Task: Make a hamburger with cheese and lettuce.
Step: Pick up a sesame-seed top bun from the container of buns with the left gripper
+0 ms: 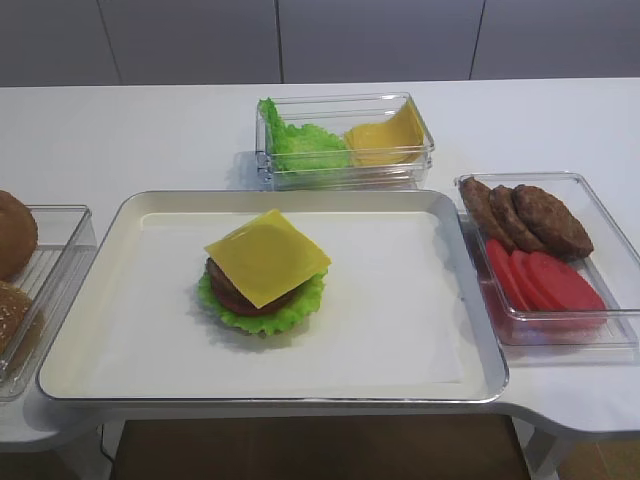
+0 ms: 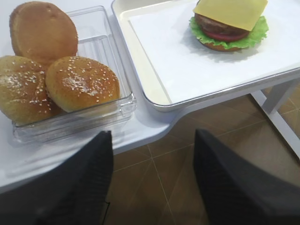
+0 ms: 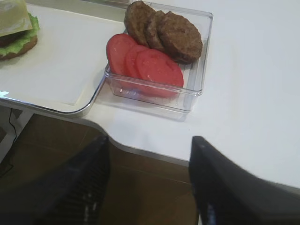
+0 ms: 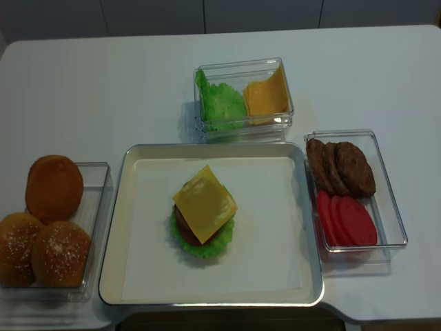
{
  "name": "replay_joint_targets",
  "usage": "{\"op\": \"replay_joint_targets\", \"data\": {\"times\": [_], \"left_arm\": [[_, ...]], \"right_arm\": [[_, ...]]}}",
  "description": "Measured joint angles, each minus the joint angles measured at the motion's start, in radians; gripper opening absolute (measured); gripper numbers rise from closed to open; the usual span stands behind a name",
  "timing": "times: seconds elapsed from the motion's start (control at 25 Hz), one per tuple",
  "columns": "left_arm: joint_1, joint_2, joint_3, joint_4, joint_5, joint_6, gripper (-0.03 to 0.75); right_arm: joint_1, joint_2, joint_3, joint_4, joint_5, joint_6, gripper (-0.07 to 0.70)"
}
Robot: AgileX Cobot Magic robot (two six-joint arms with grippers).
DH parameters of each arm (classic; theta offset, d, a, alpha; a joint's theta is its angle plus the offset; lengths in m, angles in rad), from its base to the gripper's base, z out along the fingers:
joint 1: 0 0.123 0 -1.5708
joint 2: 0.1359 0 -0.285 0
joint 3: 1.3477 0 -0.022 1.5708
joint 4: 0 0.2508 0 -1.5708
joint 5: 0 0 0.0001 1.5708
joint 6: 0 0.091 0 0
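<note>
On the white tabletop [image 4: 103, 89] a metal-rimmed tray [image 4: 131, 227] lined with white paper is sitting at the front centre, and the hamburger [image 4: 202, 215] is resting a little left of the tray's middle. The lettuce [image 1: 262, 312] is lying under the stack with its ruffled edge showing all round, a reddish-brown patty and a red slice are sitting on it, and the cheese [image 1: 266, 256] is lying on top with its corners sticking out; no bun top is covering it.

Behind the tray a clear box [image 4: 242, 96] is holding a heap of green leaves and a pile of yellow slices. To the right, just beside the tray, another clear box [image 4: 386, 207] is holding brown patties [image 4: 342, 167] at the back and tomato slices [image 4: 346, 221] at the front. To the left a third clear box [image 4: 96, 207] is holding three brown buns [image 4: 49, 227], two of them seeded.

The table's front edge is curving inward at both corners, with brown tiled floor [image 2: 164, 173] showing beneath. Grey wall panels [image 1: 300, 40] are running behind the table.

The left gripper [image 2: 152, 183] is hanging off the table's front left corner, jaws spread and holding nothing. The right gripper [image 3: 150, 187] is hanging off the front right corner, jaws likewise spread and holding nothing.
</note>
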Motion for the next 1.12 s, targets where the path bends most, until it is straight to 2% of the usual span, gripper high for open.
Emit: {"op": "replay_joint_targets", "data": {"times": [1.12], "left_arm": [[0.0, 0.0, 0.0, 0.0, 0.0, 0.0, 0.409]], "right_arm": [[0.0, 0.0, 0.0, 0.0, 0.0, 0.0, 0.425]]}}
